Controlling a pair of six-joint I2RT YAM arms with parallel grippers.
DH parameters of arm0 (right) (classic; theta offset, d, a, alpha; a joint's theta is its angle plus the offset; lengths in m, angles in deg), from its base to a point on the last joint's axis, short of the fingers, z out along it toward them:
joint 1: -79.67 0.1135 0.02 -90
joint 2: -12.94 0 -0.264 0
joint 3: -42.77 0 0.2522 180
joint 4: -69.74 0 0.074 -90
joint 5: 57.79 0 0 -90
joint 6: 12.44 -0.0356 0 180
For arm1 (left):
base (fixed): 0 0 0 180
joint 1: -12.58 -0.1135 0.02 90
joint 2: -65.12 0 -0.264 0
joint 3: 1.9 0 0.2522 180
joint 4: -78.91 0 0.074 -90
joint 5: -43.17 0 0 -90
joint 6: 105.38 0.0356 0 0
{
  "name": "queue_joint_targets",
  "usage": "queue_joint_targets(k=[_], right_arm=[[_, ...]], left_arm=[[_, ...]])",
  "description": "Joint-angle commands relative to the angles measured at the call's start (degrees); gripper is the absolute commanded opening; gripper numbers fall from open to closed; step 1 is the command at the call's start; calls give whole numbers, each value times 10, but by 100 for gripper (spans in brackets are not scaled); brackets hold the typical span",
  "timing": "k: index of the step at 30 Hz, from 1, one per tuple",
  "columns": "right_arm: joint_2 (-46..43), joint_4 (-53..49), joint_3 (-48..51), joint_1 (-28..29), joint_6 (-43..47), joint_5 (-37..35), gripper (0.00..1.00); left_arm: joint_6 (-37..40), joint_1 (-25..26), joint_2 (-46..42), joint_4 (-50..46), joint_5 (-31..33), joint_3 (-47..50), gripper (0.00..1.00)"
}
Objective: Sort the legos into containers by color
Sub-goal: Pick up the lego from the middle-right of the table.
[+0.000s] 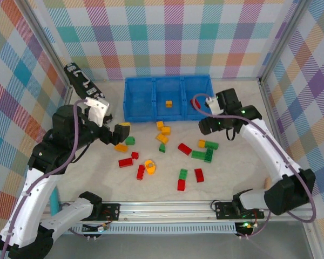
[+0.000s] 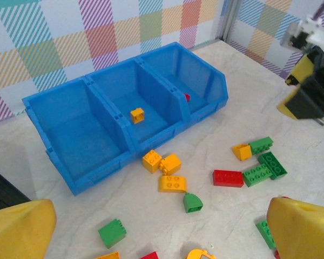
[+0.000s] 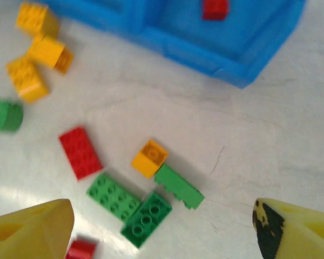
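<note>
The blue three-compartment tray (image 1: pixel 142 97) (image 2: pixel 70 135) (image 3: pixel 227 54) stands at the back of the table. Its middle compartment holds one yellow brick (image 1: pixel 168 103) (image 2: pixel 137 115), and its right one holds a red brick (image 1: pixel 195 102) (image 3: pixel 215 8). Red, green and yellow bricks lie scattered in front of it: a yellow cluster (image 1: pixel 162 132) (image 2: pixel 171 163), a red brick (image 1: pixel 184 148) (image 3: pixel 80 152), a green group (image 1: pixel 205 154) (image 3: pixel 147 218) and a rounded yellow piece (image 1: pixel 150 165). My left gripper (image 1: pixel 114 135) (image 2: pixel 162 237) hovers open and empty left of the pile. My right gripper (image 1: pixel 202 125) (image 3: pixel 162 226) hangs open and empty above the green group.
A black case (image 1: pixel 83 83) lies along the left wall behind my left arm. A small tan cylinder (image 1: pixel 268 183) sits near the right arm's base. Checked walls close in the table on three sides, and a metal rail (image 1: pixel 167 208) runs along the near edge.
</note>
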Motion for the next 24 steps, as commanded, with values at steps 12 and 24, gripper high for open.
queue_joint_targets(k=[12, 24], right_arm=[[-67, 92, 188, 0, 342, 41, 91], [70, 80, 125, -73, 324, 101, 83]], left_arm=[[-15, 7, -22, 24, -21, 18, 100], [-12, 7, -20, 40, -14, 41, 100]])
